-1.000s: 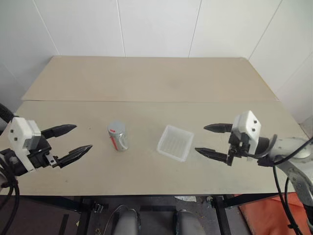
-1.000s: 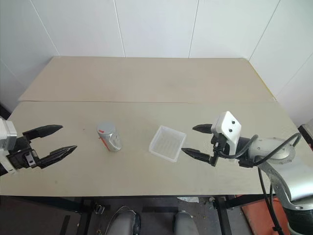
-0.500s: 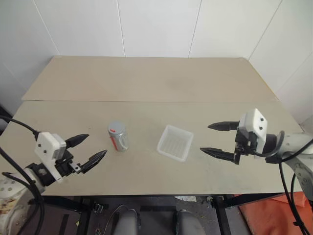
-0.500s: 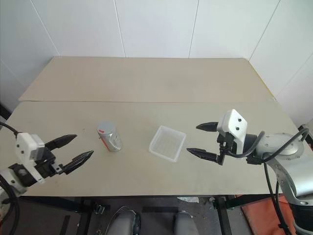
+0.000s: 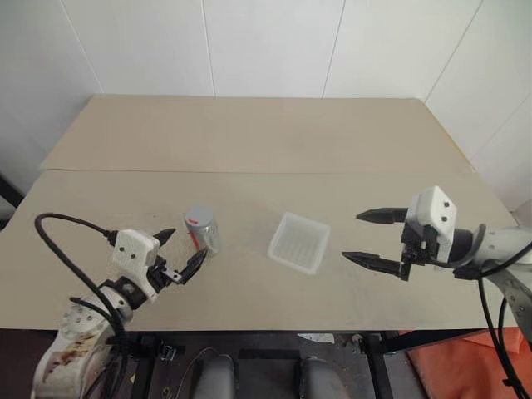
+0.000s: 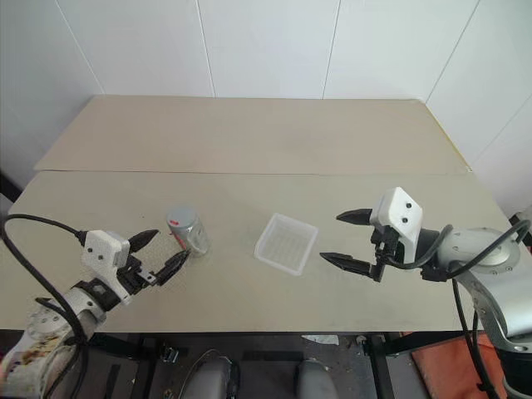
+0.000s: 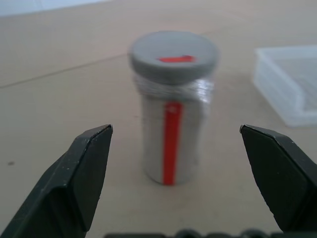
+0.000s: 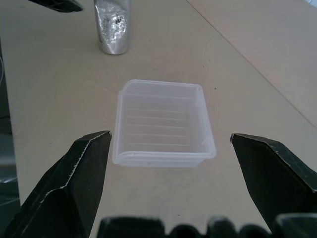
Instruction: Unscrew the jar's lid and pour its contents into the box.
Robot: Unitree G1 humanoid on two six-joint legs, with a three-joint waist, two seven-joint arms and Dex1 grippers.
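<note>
Left pincer (image 5: pixel 177 253) has swung in from the surface's left edge and now sits low just beside the jar (image 5: pixel 202 229), fingers wide apart, nothing held; right pincer (image 5: pixel 376 239) barely shifted, also spread and empty, near the box (image 5: pixel 298 243). Surface (image 5: pixel 249 141) is bare tan board. Box sits mid-surface right of the jar, apart from it; thin translucent plastic, likely light and prone to skid if bumped. Jar stands upright, lid (image 7: pixel 173 55) on; small smooth foil-looking cylinder, probably light, tippy, slippery. Best hold: clamp the body below the cap, other pincer across the lid rim. Contents not visible.
</note>
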